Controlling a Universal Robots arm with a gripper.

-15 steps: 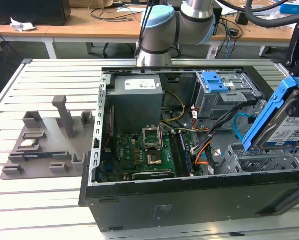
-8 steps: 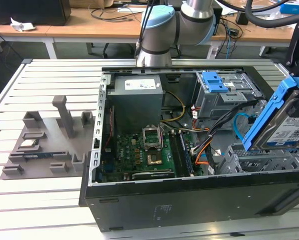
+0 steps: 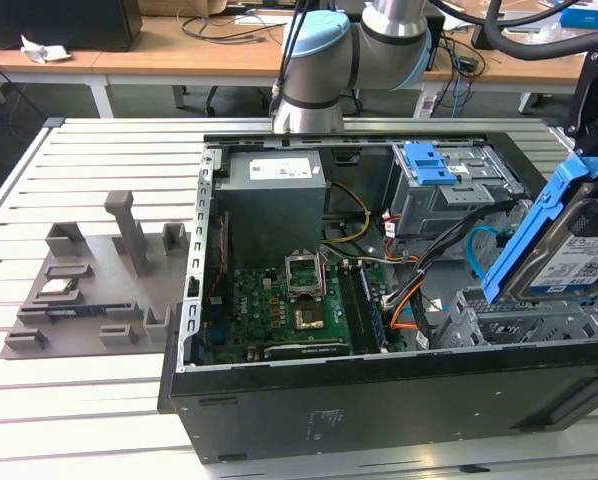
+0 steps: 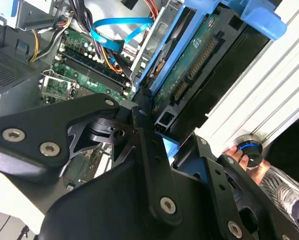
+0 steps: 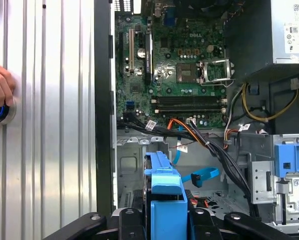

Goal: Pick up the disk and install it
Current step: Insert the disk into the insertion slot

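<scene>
At the exterior view's left, a grey fixture tray (image 3: pixel 89 290) is laid on the slatted table (image 3: pixel 39 400), its slots presumably meant to keep small parts sorted and within the arm's reach. In the middle, the computer case (image 3: pixel 379 400) is laid on its side and open at the top, so that the motherboard (image 3: pixel 279 310) and the power supply (image 3: pixel 274 195) are exposed from above. Further right, the blue-latched drive cage (image 3: pixel 449 190) is seen fixed inside the case. At the far right, the disk (image 3: pixel 569 240) is held in the air, tilted on edge, above the empty metal bay (image 3: pixel 519 320) at that end of the case. The tilt is judged to line the caddy up with the bay's opening. In the first wrist view the gripper (image 5: pixel 165 222) is seen pressed together on the blue caddy frame, with the fingers (image 5: pixel 132 225) set on opposite sides, likely so that the drive's circuit board is spared. The disk is not yet seated.
</scene>
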